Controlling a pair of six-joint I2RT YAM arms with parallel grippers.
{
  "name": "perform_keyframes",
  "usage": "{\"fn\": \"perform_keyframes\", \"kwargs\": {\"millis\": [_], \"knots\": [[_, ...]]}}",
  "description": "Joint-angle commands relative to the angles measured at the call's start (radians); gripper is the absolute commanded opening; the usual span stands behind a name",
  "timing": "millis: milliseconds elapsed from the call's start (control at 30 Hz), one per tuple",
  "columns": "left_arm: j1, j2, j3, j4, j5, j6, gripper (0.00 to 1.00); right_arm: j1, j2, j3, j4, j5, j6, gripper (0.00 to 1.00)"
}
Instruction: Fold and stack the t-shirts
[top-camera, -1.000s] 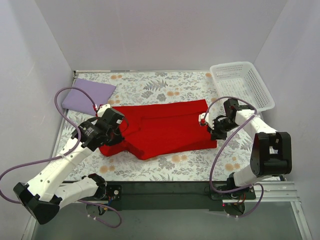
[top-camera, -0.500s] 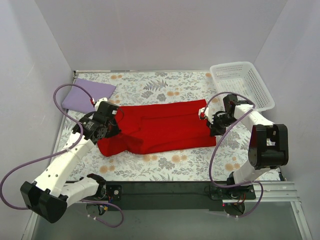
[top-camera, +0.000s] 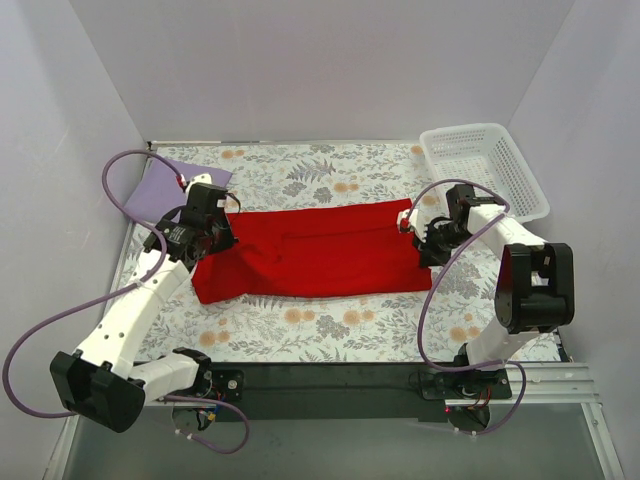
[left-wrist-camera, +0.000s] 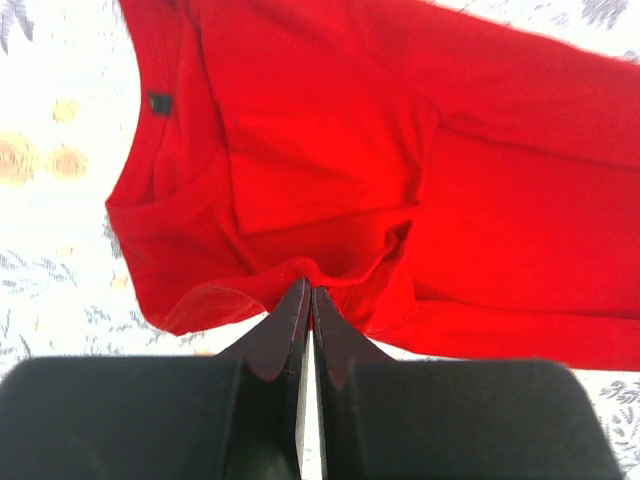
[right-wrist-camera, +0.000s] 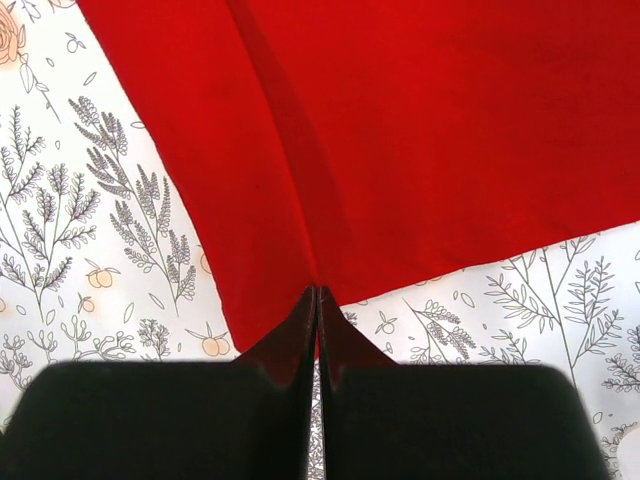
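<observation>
Top view lit evenly by soft, diffuse light; pale walls kept bright, shadows barely seen, focus sharp across frame. Left wrist view overexposed: floral tablecloth bleached near white at left of frame, red t-shirt oversaturated, fold detail partly lost. Right wrist view better exposed: printed sprigs rendered crisp, soft shadow seen along crease at centre. Left gripper and right gripper shown as dark, blurred masses along bottom edge, out of focus.

Top cam overhead; 2 wrist cams close on red shirt.
</observation>
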Motion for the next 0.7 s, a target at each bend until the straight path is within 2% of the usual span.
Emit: {"fn": "perform_keyframes", "kwargs": {"millis": [0, 667], "knots": [[0.01, -0.011, 0.055, 0.069, 0.002, 0.058, 0.0, -0.007, 0.018, 0.05, 0.014, -0.008, 0.027, 0.01], [0.103, 0.151, 0.115, 0.173, 0.016, 0.164, 0.0, -0.007, 0.101, 0.14, 0.063, 0.014, 0.11, 0.01]]}}
